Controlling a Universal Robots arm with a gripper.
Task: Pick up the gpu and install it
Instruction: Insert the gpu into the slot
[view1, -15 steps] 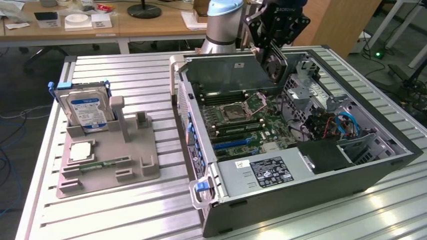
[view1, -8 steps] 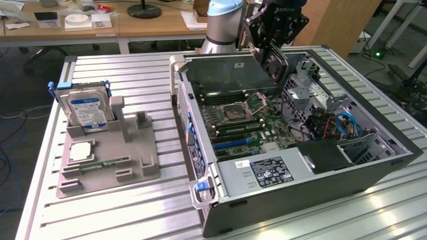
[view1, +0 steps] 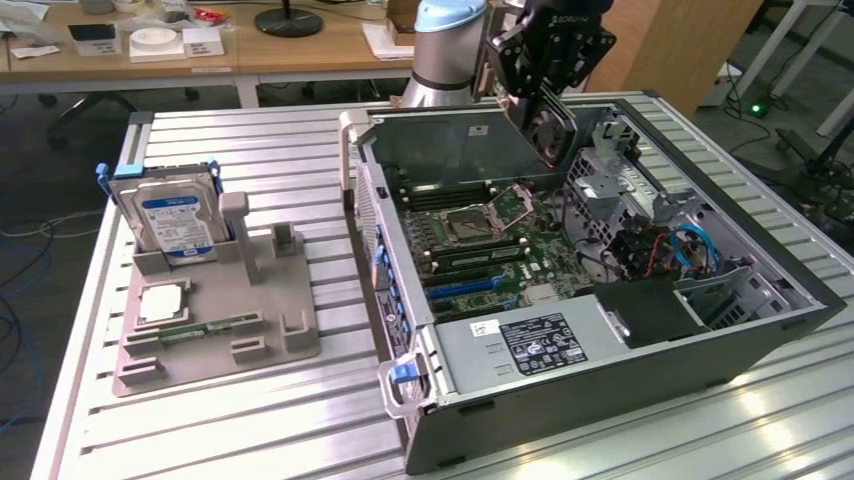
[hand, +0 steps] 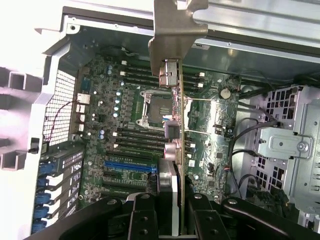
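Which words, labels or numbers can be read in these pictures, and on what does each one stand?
Nothing can be read for certain.
hard drive label: print too small.
power supply label: print too small.
gripper body: white lettering, too blurred.
gpu held in the fingers: no legible print.

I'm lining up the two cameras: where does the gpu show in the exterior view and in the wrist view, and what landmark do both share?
Exterior view: the gpu hangs in the gripper above the far end of the open computer case.
Wrist view: the gpu is edge-on, reaching out from the gripper over the motherboard, silvery bracket end farthest out.
Shared landmark: the CPU socket.
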